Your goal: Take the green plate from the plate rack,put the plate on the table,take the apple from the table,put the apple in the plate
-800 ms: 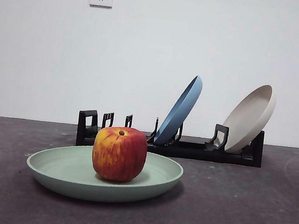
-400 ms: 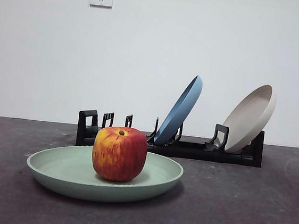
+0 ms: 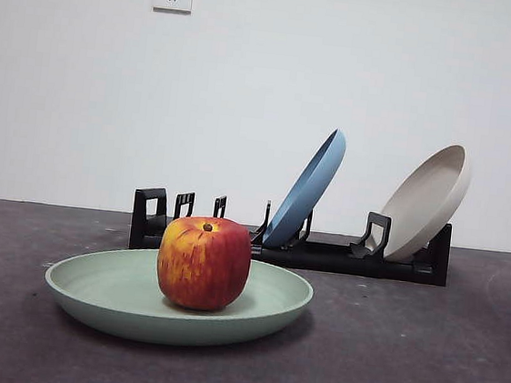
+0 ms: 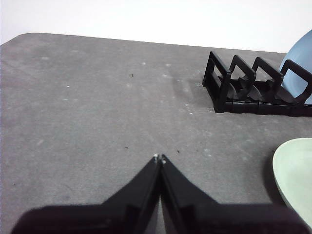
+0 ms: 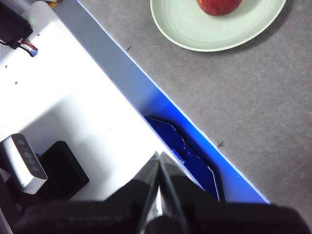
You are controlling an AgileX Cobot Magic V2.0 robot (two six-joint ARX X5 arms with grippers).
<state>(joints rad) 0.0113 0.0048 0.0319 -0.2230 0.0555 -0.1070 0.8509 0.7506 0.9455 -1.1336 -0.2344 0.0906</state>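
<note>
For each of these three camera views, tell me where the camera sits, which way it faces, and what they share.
Front view: low at table height, facing level across the dark grey table at the red apple in the pale mint-green round plate, the long black plate rack behind; no robot parts show.
Left wrist view: on the left arm, facing the rack's end; the left gripper shows, shut.
Right wrist view: on the right arm, looking down past the table edge; the right gripper shows, shut.
All three share the green plate.

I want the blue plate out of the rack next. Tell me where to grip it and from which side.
Grip the blue plate by its upper rim, coming down from above. It stands on edge in the plate rack, leaning toward the beige plate, so only the top edge is free; the prongs guard its base.
</note>
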